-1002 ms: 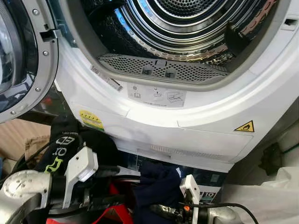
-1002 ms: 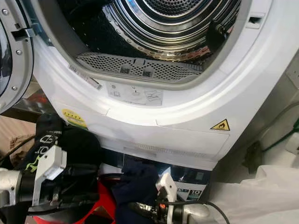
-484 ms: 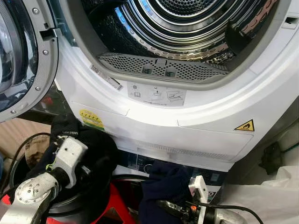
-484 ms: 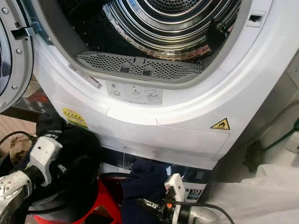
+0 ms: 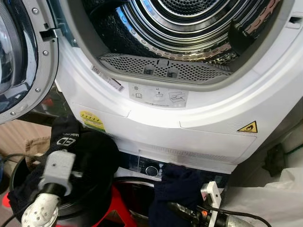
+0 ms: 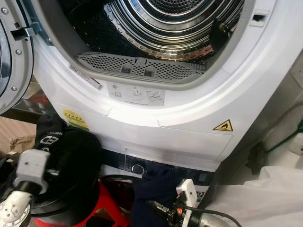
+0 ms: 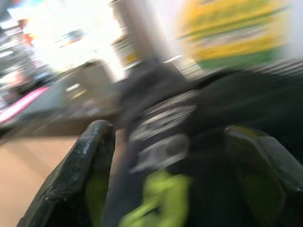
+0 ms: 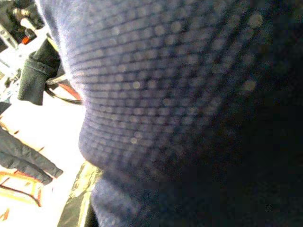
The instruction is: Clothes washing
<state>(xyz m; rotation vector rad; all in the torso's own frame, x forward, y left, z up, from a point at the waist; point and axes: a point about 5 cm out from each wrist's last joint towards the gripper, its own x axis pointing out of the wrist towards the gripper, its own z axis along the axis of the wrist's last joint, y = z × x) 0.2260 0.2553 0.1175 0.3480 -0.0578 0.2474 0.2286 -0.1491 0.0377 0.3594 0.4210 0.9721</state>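
Dark navy garment bunched low in front of the machine, below the drum mouth, just over the right tool. Right wrist view crowded with navy knit weave pressed close to the lens, so judged gripped by that tool, though fingers mostly buried in cloth; hedged accordingly. Not yet lifted to the opening.

Black garment heaped in and over a black basket at lower left, white logo patch and small line of print on the fabric; lettering too small to read. Left tool aimed at this heap, fingers spread apart with nothing between them; lime-green marking on black cloth just ahead, blurred by motion.

Drum shiny, ribbed, apparently bare of clothes in the part visible. Door swung wide to the left. Perforated lint-filter grille along the lower lip of the opening.

Progress: early. Loading not begun as far as visible; one piece in hand, a pile left in the basket, door closing and programme start outstanding.

Markings: yellow triangular flame warning sticker at right of the front panel; yellow oval label at left, text illegible; white pictogram instruction sticker under the grille; narrow strip label on the door rim, unreadable. Round knob on a dark panel beneath. Something red below the basket.
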